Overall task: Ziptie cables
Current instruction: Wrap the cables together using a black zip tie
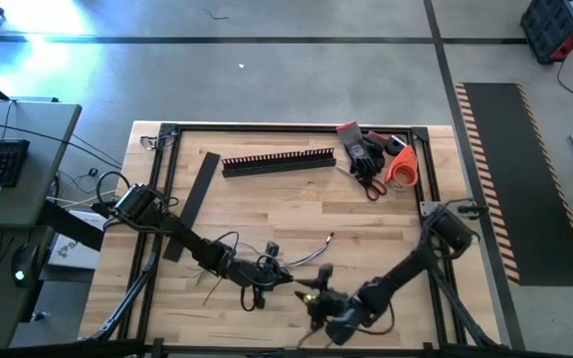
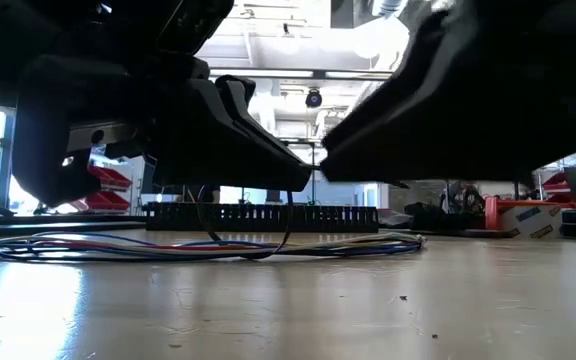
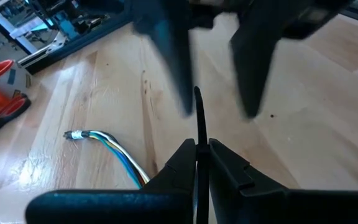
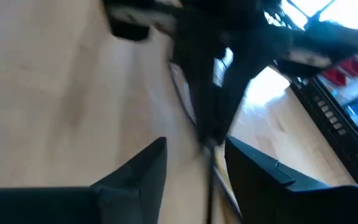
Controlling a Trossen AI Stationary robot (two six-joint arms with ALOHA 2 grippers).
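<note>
Cables [image 1: 267,261] lie near the front middle of the wooden table [image 1: 267,199], in a loose bundle that runs from the left arm toward the centre; in the low view they are flat on the top as thin coloured and pale lines [image 2: 218,243], with one dark loop rising from them. The left gripper [image 1: 267,273] is low over this bundle, and in the left wrist view its fingers [image 3: 185,165] are pressed together on a thin black zip tie [image 3: 199,118] that stands up between them. The end of the cable bundle [image 3: 95,135] lies on the wood just beside them. The right gripper [image 1: 318,296] is close to the left one, toward the front edge, and its fingers [image 4: 143,167] are spread with a gap, the black strip passing between them; I cannot tell if they touch it. In both wrist views the other arm's gripper stands directly in front and hides much of the table behind. In the low view the two dark grippers fill the upper part and cover most of the room. At the back of the table lies a black slotted duct [image 1: 279,160], a flat black strip [image 1: 196,189] left of it, and in the back right corner black gloves [image 1: 358,146], scissors with red handles [image 1: 370,179] and an orange roll [image 1: 402,165].
</note>
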